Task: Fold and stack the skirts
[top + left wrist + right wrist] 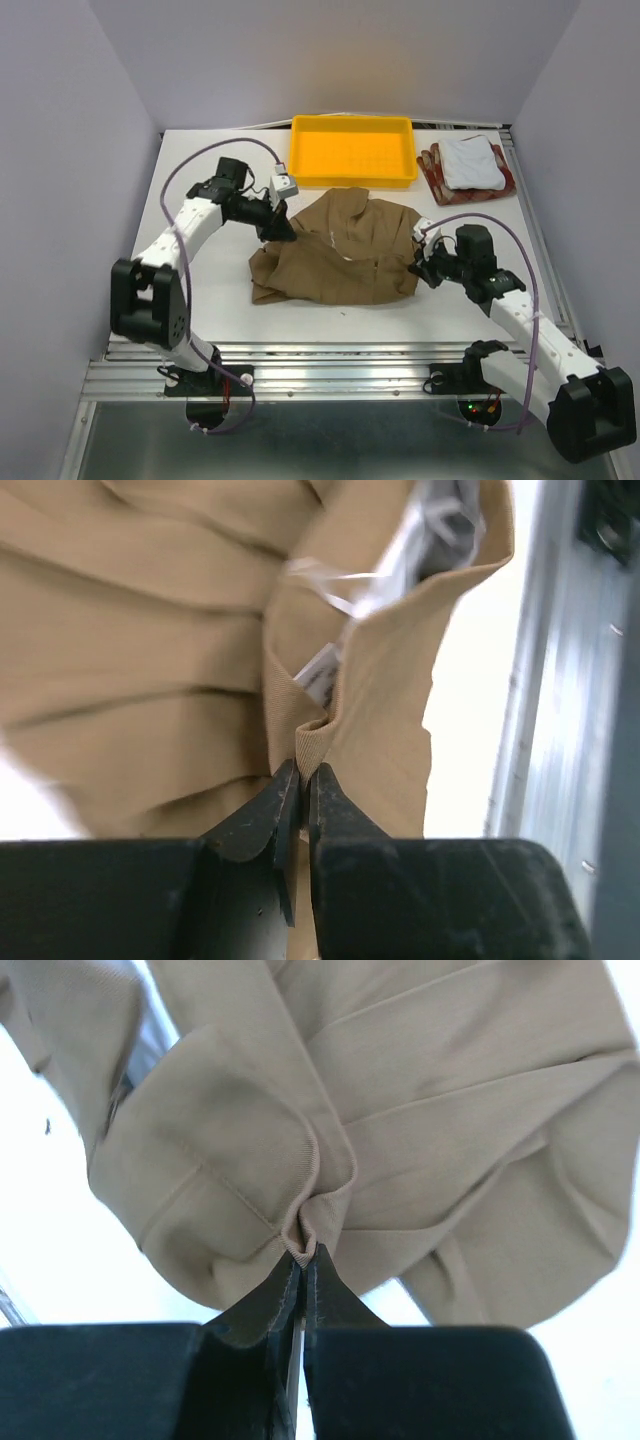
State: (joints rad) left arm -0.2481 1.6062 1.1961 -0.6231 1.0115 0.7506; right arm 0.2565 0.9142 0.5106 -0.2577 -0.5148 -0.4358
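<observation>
The tan-brown pleated skirt (335,255) lies crumpled at the table's middle. My left gripper (285,232) is shut on a fold of its left edge; the left wrist view shows the tan-brown skirt (150,660) pinched between the left gripper's (303,770) tips, with a white label beside the fold. My right gripper (420,268) is shut on the skirt's right edge; in the right wrist view a bunched hem of the tan-brown skirt (420,1110) sits between the right gripper's (304,1255) tips. At the back right, the folded white skirt (470,162) rests on the red-and-beige checked skirt (433,170).
A yellow plastic tray (352,150) stands at the back centre, just behind the tan skirt. Grey walls close in the table on the left, right and back. A metal rail (330,372) runs along the near edge.
</observation>
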